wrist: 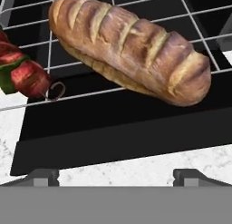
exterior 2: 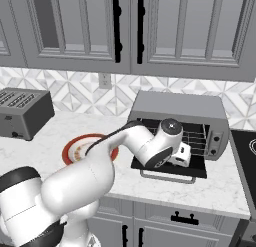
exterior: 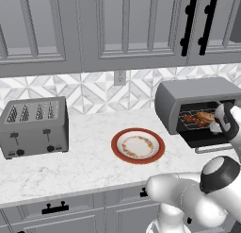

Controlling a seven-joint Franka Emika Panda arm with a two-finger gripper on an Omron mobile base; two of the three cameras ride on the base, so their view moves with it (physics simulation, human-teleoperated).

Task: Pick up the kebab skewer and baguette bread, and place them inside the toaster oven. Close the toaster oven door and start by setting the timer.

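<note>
The baguette bread point(wrist: 131, 48) lies on the wire rack point(wrist: 190, 19) inside the toaster oven point(exterior: 197, 102), slanting from about ten o'clock down to four o'clock in the hand view, and the kebab skewer point(wrist: 25, 73) sits just beside it at nine o'clock, its curled wire end poking toward the rack's front edge. The gripper point(wrist: 115, 175) is spread wide and holds nothing, fingertips point(wrist: 41, 177) apart at six o'clock, hovering over the dropped toaster oven door point(exterior 2: 167, 170). Both foods look placed, so I'd judge the door is the thing to handle next: a stiff, hinged glass panel, probably smooth and slick on its face. The silver bar handle point(exterior 2: 167, 179) along its outer edge looks like the sure place to take hold or push up from beneath. The loaf looks light and crusty and overhangs the rack front slightly, so the rising door might nudge it.
</note>
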